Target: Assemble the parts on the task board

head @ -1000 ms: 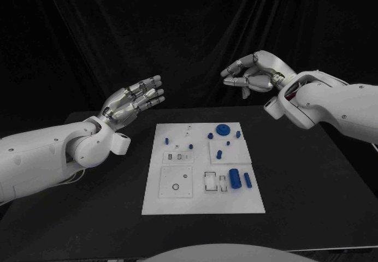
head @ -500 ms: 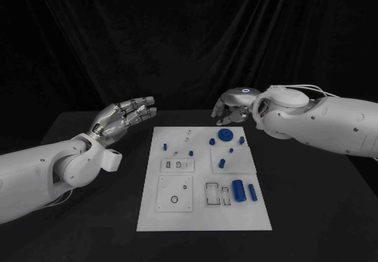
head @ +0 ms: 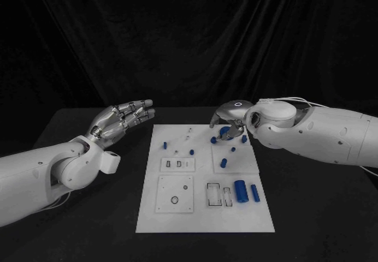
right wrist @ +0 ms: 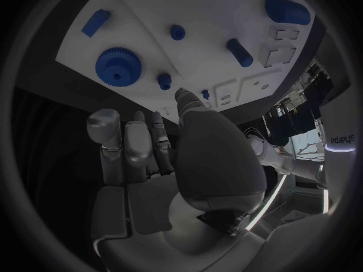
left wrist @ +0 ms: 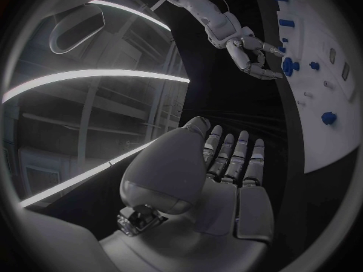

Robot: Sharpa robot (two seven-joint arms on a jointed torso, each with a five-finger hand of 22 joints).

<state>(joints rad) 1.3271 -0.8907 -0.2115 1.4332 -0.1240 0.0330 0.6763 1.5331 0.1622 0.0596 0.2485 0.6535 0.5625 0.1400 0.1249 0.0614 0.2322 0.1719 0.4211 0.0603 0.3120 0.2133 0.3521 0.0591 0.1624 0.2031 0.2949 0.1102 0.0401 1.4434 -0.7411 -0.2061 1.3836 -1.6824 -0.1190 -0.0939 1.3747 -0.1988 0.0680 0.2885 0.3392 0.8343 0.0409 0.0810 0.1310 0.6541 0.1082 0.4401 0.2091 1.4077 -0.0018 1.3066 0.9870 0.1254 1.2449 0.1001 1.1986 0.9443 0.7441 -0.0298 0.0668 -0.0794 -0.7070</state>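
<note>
Now right hand lower, over blue gear.

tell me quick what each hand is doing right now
Left hand: open, holding nothing, left of the board.
Right hand: open, holding nothing, above the gear.

Matt white task board, smooth blue plastic gear.
</note>
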